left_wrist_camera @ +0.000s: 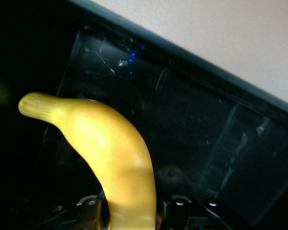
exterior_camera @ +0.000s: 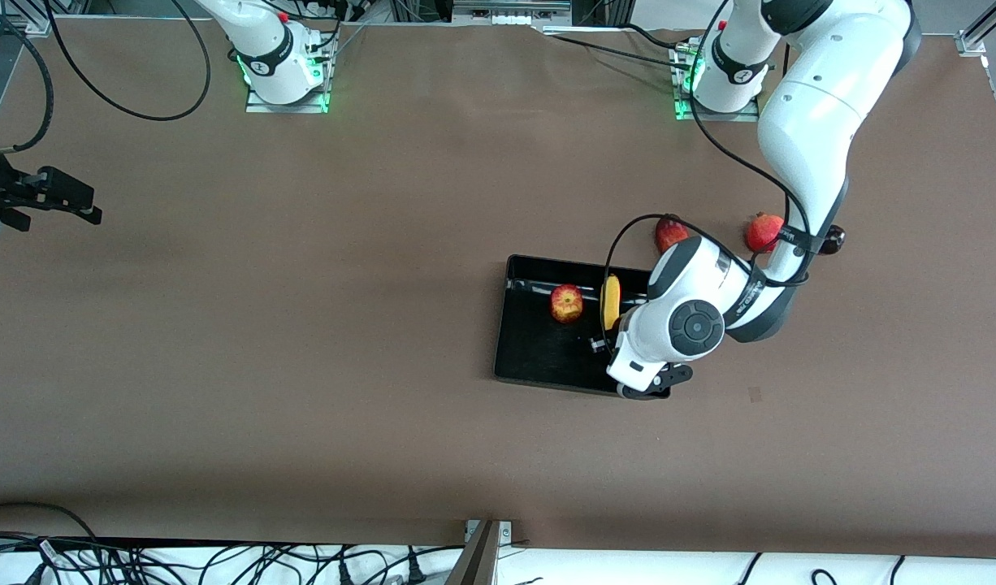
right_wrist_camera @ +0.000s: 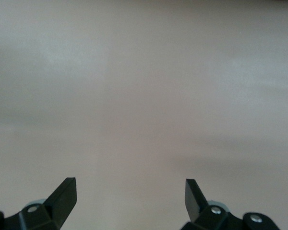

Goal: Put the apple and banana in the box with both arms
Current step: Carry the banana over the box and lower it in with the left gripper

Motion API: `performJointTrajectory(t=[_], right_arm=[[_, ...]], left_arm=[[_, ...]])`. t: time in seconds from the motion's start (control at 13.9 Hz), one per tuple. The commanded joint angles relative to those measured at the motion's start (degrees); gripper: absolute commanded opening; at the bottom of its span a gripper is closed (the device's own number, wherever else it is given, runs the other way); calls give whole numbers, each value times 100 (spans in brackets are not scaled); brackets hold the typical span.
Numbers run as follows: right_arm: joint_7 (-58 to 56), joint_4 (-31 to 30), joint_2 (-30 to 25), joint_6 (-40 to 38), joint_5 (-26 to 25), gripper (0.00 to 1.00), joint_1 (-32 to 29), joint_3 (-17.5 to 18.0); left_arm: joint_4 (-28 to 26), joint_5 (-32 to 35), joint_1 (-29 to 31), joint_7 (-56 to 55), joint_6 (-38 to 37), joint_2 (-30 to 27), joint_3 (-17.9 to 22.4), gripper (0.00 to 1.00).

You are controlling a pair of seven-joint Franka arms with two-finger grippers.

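1. Box [exterior_camera: 539, 357] is taken as the landmark; the apple [exterior_camera: 566, 303] is already seen lying inside it, toward the end nearer the robot bases.
2. The banana [exterior_camera: 610, 302] is held over the box, beside the apple, toward the left arm's end.
3. Left gripper [left_wrist_camera: 129, 218] is seen closed on the banana's lower end; its tip points free into the box.
4. Right gripper [right_wrist_camera: 129, 196] is parked over bare table [exterior_camera: 303, 325], well apart from the box, fingers spread wide, nothing held. That arm waits.
5. Step judged: banana placement, near the end. Next move calls for lowering, opening the fingers, then lifting clear without the apple being knocked.
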Motion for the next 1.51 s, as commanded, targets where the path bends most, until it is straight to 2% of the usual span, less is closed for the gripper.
performJointTrajectory(t=[0.0,0.36,0.43,0.5,0.58,0.86,0.94,1.01,1.15,1.44], right_arm=[[-25,173,167,183,36,100,-22,28],[-25,173,167,175,36,100,-22,28],[-25,173,167,175,45,100,-22,28],[-25,173,167,175,45,100,-22,28],[-17,173,167,184,45,100,-22,28],[-17,173,158,175,36,100,-22,28],[-25,173,167,166,36,100,-31,19],[-17,173,167,157,36,100,-31,19],[-17,173,167,184,36,100,-31,19],[-17,173,167,166,45,100,-31,19]], left_arm=[[32,17,-251,-39,114,21,187,0],[23,34,-375,-65,605,197,415,0],[23,34,-419,-65,649,206,494,2],[23,43,-489,-57,650,224,581,15],[23,34,-515,-57,650,232,617,33],[23,78,-551,-65,650,241,635,59],[23,122,-560,-65,641,241,644,83],[32,165,-560,-74,615,233,635,100],[76,166,-542,-74,362,136,644,100],[138,96,-463,-30,-772,-381,556,100]])
